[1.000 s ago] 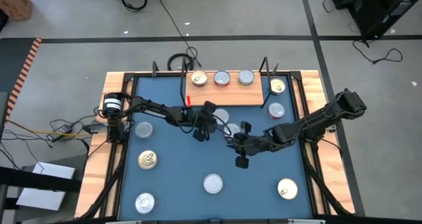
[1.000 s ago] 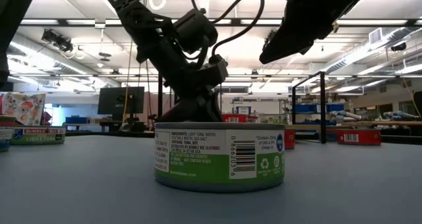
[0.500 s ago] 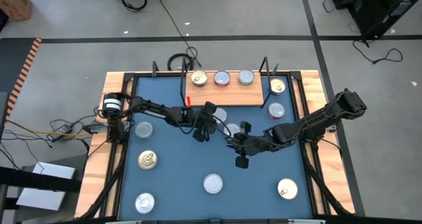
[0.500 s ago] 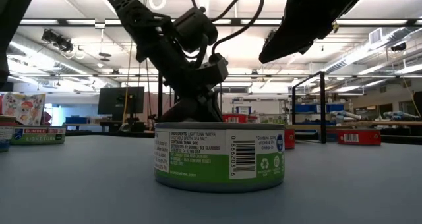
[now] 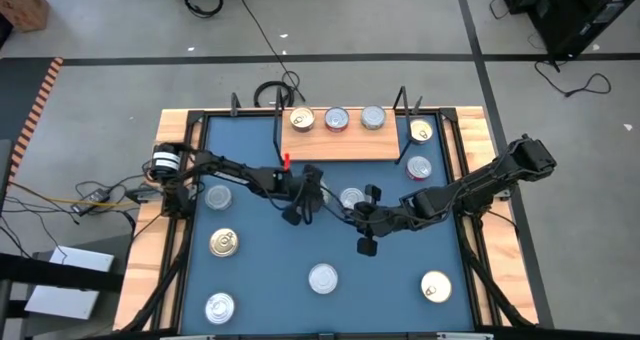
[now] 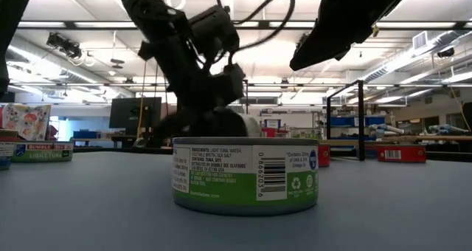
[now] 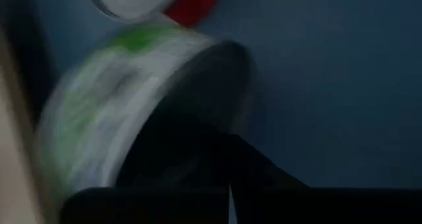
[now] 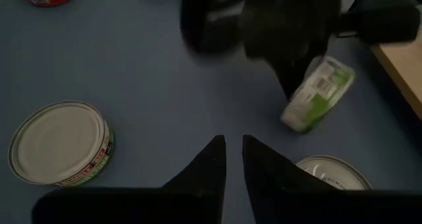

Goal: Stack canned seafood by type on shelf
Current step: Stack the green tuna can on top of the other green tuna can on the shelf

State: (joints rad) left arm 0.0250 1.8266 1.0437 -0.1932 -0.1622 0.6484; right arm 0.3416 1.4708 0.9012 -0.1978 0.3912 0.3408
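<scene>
Three tins sit on the shelf (image 5: pixel 345 140) at 12 o'clock; roughly nine wait (loose on the blue surface (image 5: pixel 260 270)). Left end effector (image 5: pixel 297 202), centre, is shut beside a tilted green-labelled tin (image 8: pixel 318 92). Right end effector (image 5: pixel 365 220), empty, nearly closed, hovers beside.

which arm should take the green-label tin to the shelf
Left. The left gripper is already shut beside the green-label tin, tilted on the blue table, close to the shelf. The right gripper holds nothing, its jaws nearly closed.
</scene>
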